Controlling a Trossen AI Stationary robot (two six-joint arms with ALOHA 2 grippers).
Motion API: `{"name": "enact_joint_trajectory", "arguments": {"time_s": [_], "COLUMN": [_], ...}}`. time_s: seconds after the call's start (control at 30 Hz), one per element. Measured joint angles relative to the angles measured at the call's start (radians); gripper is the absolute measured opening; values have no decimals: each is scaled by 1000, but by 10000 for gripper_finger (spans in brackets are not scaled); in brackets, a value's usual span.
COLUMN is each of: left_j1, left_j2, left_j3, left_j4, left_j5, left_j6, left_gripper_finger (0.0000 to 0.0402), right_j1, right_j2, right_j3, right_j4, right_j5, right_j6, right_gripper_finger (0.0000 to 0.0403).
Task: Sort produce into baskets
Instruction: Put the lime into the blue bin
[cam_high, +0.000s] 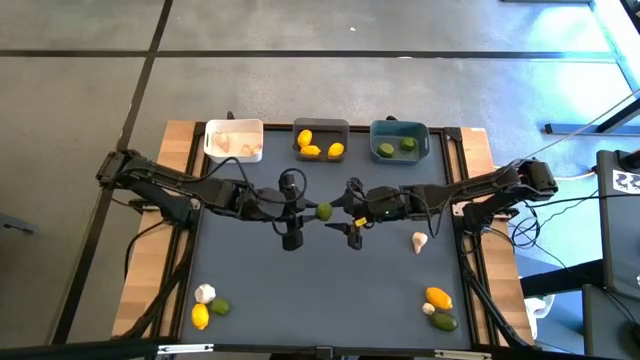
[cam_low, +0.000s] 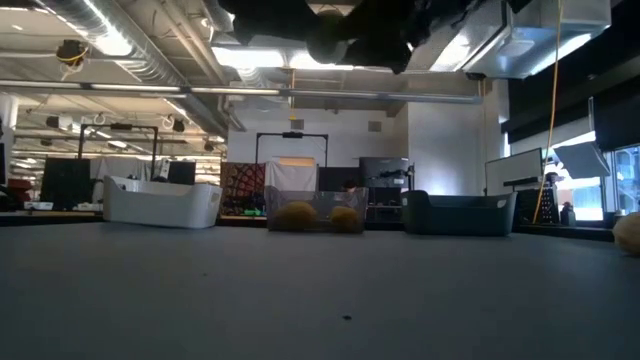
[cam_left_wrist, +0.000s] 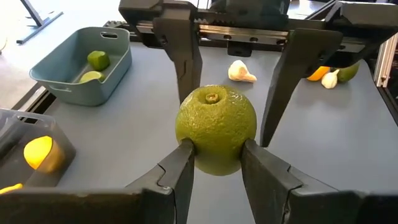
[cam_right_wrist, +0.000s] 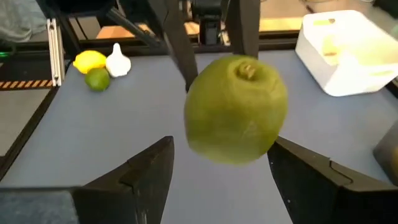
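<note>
Passing a round, dimpled green lime (cam_left_wrist: 216, 129) between arms above the table's middle: the left gripper (cam_left_wrist: 216, 163) pinches it, while the right gripper (cam_right_wrist: 221, 163) stands open around it, untouching. Next, probably: right closes, left releases, toward the teal-blue plastic bin (cam_high: 398, 141). Loose produce: two limes, one lemon, one orange-coloured fruit, three garlic bulbs.

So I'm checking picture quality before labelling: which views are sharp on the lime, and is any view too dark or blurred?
Left wrist view: the lime is crisp between the left gripper's fingers. Right wrist view: the lime is soft and out of focus, filling the gap of the right gripper. Low view: dim tabletop against bright ceiling lights, arms only dark shapes. High view: evenly lit, with blue glare at the upper right.
</note>
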Motion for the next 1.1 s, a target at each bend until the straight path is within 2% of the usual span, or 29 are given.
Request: {"name": "enact_joint_trajectory", "arguments": {"time_s": [0.17,0.47,0.6,0.73,0.87,1.0,1.1], "left_j1": [0,0,2,14,19,10,1], "left_j2": [0,0,0,0,0,0,0], "left_j3": [0,0,0,0,0,0,-27], "left_j4": [6,2,3,0,-62,-138,-133], "left_j5": [1,1,24,39,34,34,33], "left_j6": [0,-8,-3,-23,-33,-65,-94], "left_gripper_finger": [120,120,129,167,202,215,216], "right_j1": [0,0,0,0,0,1,-5], "right_j2": [0,7,7,7,-13,-100,-173], "right_j3": [0,0,0,0,0,0,0], "right_j4": [43,52,52,53,6,-131,-269], "right_j5": [2,0,0,3,22,133,225], "right_j6": [1,-4,-20,-31,-45,-60,-60], "right_gripper_finger": [248,143,147,164,162,161,163]}}
